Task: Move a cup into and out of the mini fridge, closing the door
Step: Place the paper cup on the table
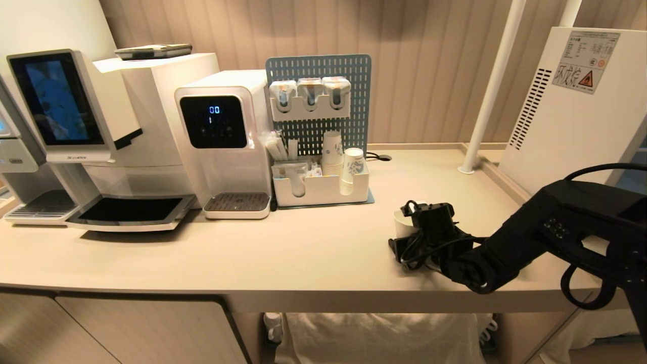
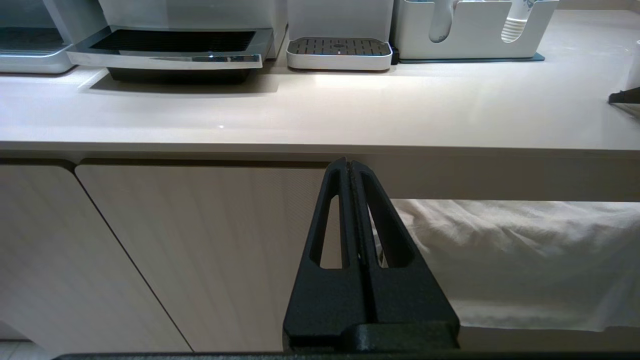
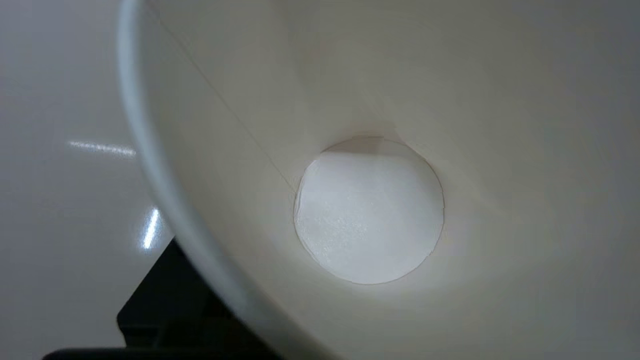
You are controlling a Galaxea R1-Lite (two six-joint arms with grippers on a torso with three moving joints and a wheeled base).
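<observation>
The cup (image 1: 400, 222) stands upright on the counter (image 1: 283, 253), towards its front right. My right gripper (image 1: 407, 233) reaches in from the right and sits around the cup. In the right wrist view the cup's white, empty inside (image 3: 370, 215) fills the picture, seen from above and very close. The mini fridge (image 1: 571, 111) stands at the far right, showing its vented side and a warning sticker. Of the door (image 1: 629, 151) only a sliver shows at the fridge's front edge. My left gripper (image 2: 351, 162) hangs shut and empty below the counter's front edge.
A coffee machine (image 1: 76, 126) and a water dispenser (image 1: 222, 136) stand at the back left. Beside them a blue pegboard organiser (image 1: 321, 187) holds a stack of paper cups (image 1: 332, 151). A white pole (image 1: 490, 91) rises near the fridge. White cloth (image 2: 515, 260) hangs under the counter.
</observation>
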